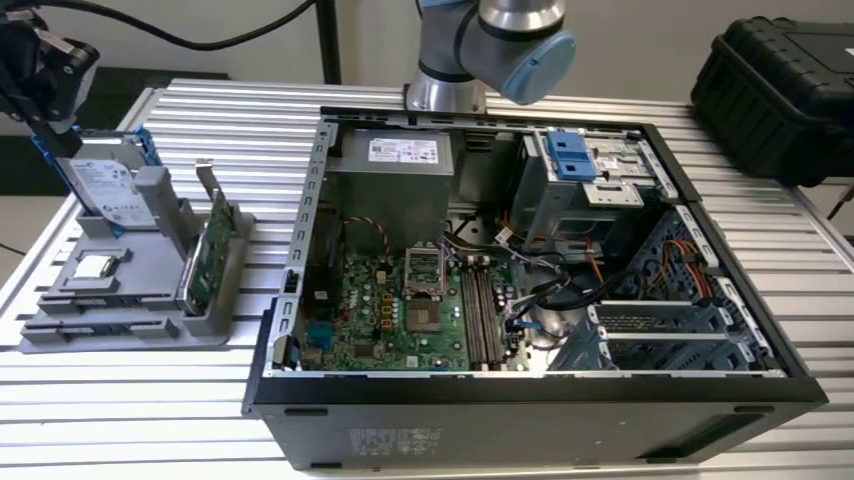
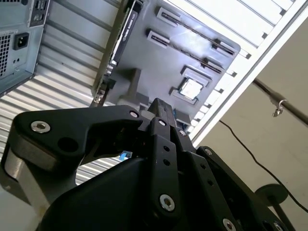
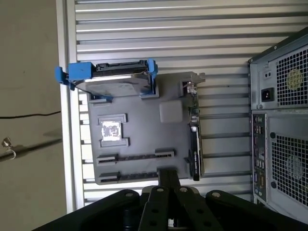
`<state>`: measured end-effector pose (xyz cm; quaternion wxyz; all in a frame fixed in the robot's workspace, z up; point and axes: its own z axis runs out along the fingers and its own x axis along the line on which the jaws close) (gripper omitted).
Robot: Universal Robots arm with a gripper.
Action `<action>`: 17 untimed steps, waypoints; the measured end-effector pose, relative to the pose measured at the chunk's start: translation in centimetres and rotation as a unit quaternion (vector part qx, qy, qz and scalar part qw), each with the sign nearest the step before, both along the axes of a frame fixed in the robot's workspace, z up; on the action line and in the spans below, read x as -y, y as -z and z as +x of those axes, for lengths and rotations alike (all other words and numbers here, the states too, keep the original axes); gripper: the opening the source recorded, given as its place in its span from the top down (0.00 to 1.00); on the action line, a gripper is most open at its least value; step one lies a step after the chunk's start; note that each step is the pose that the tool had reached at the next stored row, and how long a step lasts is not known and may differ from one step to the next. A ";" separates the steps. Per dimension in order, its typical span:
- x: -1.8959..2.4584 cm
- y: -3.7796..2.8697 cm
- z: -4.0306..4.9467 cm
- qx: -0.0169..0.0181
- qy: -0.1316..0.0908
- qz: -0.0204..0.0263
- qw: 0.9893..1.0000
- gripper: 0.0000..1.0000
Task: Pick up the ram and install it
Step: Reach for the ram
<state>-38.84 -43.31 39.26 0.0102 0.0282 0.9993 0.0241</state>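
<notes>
My black gripper (image 1: 51, 118) hangs high over the middle of the grey parts holder (image 1: 147, 270), at the exterior view's left. In both wrist views its fingers meet in one dark tip (image 3: 168, 175) (image 2: 161, 107), and I see nothing between them. Two long narrow slots (image 3: 132, 157) near the holder's end show dark strips. I cannot tell whether one of them is the ram. The motherboard's memory slots (image 1: 481, 312) lie in the open computer case (image 1: 534, 385).
On the holder stand a silver hard drive with blue rails (image 3: 115, 79), a green card with a metal bracket (image 1: 207, 255) and a small square chip (image 3: 111, 130). A black hard case (image 1: 781, 85) sits at the far right. The table's edge (image 3: 67, 96) runs close beside the holder.
</notes>
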 end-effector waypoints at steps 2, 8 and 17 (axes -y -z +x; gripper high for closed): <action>0.02 0.00 -0.36 0.000 0.000 0.000 1.000 1.00; 0.12 0.00 -1.47 0.000 -0.002 0.000 1.000 1.00; 0.18 -0.01 -3.06 0.000 -0.012 0.000 1.000 1.00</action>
